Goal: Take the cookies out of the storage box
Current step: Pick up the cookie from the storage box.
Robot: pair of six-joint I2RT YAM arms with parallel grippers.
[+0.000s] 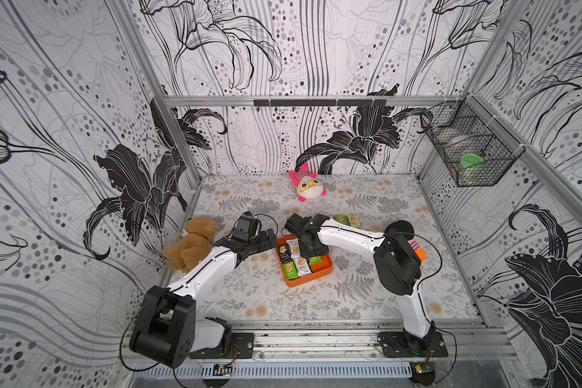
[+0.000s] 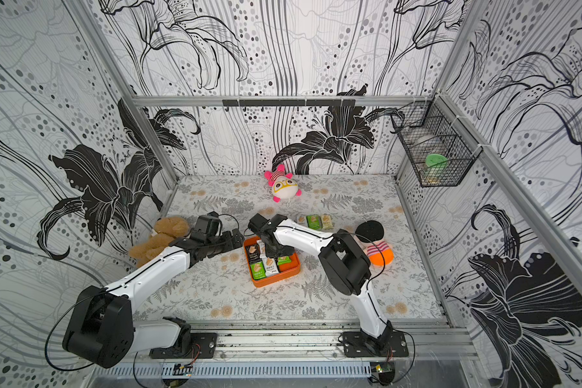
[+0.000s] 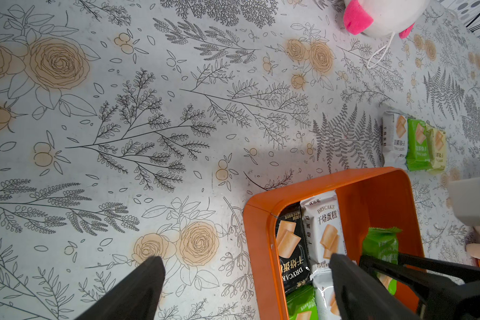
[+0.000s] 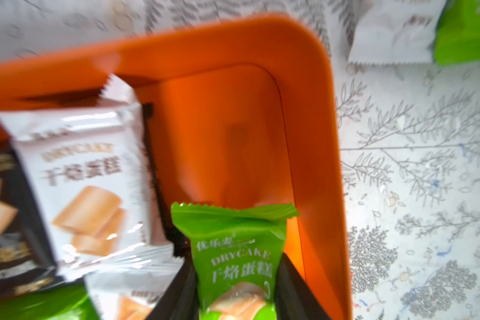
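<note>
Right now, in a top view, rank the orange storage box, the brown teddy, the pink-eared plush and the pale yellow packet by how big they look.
1. storage box and brown teddy: they look alike, not ranked.
2. pink-eared plush, though it sits farther back.
3. pale yellow packet.

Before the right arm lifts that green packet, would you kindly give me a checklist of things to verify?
1. Right gripper closed on the green cookie packet, a finger on each side: ok.
2. Green packet free of the white packet beside it: cannot tell, the view is blurred.
3. Corner of the orange tray ahead of the packet bare: ok.
4. Left gripper clear of the tray: not ok, it is open at the tray's corner.
5. Room beside the three packets already out on the tablecloth: ok.
</note>
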